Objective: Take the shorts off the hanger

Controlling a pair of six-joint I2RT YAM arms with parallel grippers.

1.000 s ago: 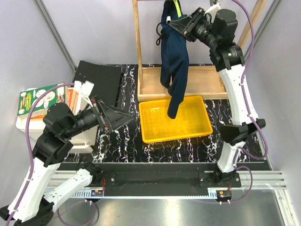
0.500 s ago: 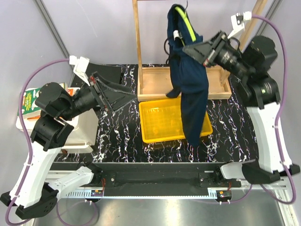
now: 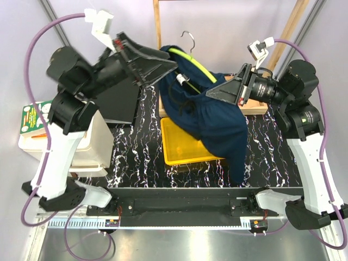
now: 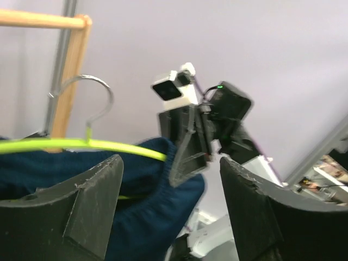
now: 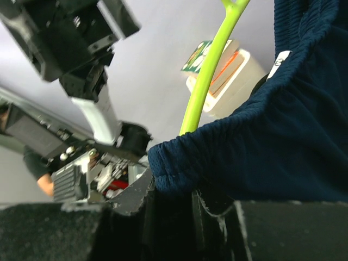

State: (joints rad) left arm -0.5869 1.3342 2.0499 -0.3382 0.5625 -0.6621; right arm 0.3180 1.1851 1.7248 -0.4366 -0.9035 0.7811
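Right gripper (image 3: 213,92) is pinching waistband of shorts (image 3: 220,128), jaws pressed together on fabric. Hanger (image 3: 197,61) with shorts is no longer hanging at wooden rack (image 3: 157,32); both are now hanging in air above yellow tray (image 3: 176,149), shorts still draped on hanger. Left gripper (image 3: 169,68), risen higher, is reaching hanger's left end, jaws spread, gripping nothing yet. Probably it is preparing to hold hanger so shorts can be pulled off.

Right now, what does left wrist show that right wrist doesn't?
Left wrist only: silver hook, wooden rack bar. Right wrist only: white bin of cartons, white tag inside the waistband. Both: lime hanger, navy shorts, right claw shut on the shorts.
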